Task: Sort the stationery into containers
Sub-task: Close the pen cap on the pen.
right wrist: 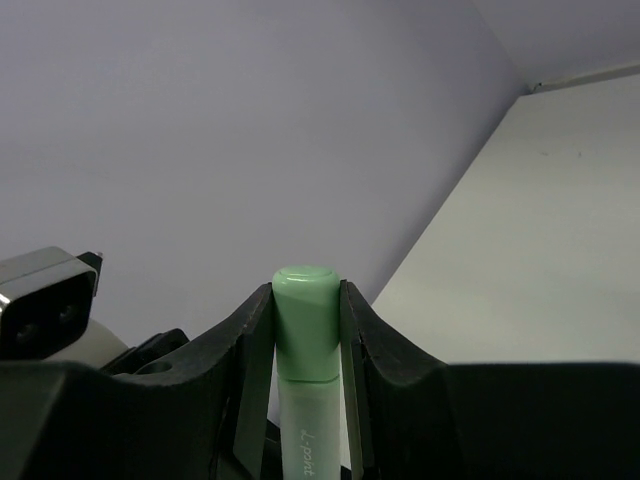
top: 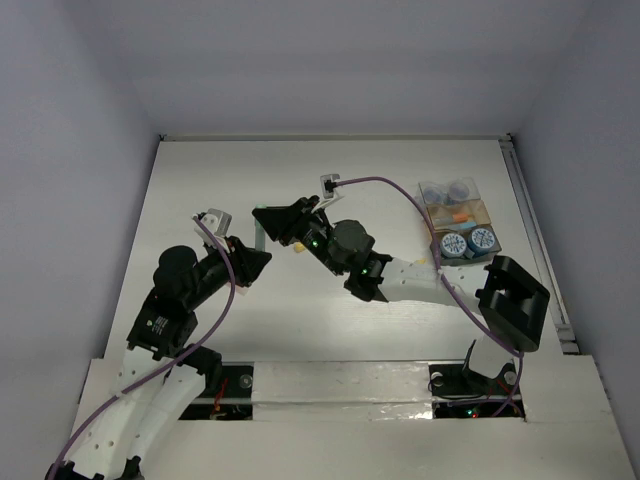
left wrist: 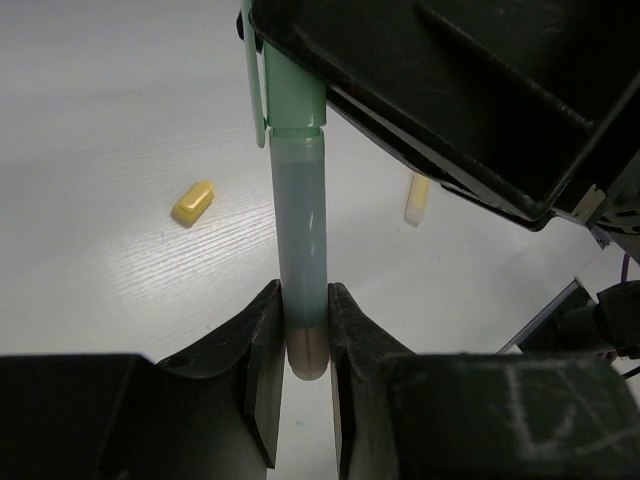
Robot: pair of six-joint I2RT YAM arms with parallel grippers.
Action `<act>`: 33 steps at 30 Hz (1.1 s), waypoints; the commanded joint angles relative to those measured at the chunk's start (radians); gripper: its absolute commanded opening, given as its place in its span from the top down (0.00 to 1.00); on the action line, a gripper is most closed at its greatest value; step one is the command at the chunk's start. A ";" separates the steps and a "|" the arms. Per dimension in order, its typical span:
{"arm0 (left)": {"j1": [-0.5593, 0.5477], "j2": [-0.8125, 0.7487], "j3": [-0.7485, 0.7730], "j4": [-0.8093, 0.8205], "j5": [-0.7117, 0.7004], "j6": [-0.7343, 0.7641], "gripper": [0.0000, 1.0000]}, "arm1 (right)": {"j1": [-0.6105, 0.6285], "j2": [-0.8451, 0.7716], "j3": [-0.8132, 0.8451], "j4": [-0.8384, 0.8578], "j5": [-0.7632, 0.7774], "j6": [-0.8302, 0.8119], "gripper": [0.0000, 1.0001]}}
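Pen [left wrist: 300, 230]: grey-green translucent barrel, mint cap with clip, brownish end. My left gripper [left wrist: 300, 335] pinches barrel end; my right gripper [right wrist: 307, 320] pinches cap. Pen spans between both, above table [top: 200, 180], well apart from containers [top: 458, 215].

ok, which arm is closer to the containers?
Right. The right arm runs just beside the containers, at their near-left corner. The left arm is across the table on the left; both grip the green pen mid-table.
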 commanded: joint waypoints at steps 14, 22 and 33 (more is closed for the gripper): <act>0.012 -0.010 0.007 0.121 -0.047 -0.004 1.00 | 0.086 0.012 0.071 -0.326 0.087 -0.115 1.00; 0.012 -0.022 0.010 0.121 -0.054 -0.001 1.00 | 0.086 0.003 -0.055 -0.271 -0.057 0.002 1.00; 0.043 -0.028 0.014 0.122 -0.056 0.005 1.00 | 0.154 0.030 -0.196 -0.217 -0.145 0.069 1.00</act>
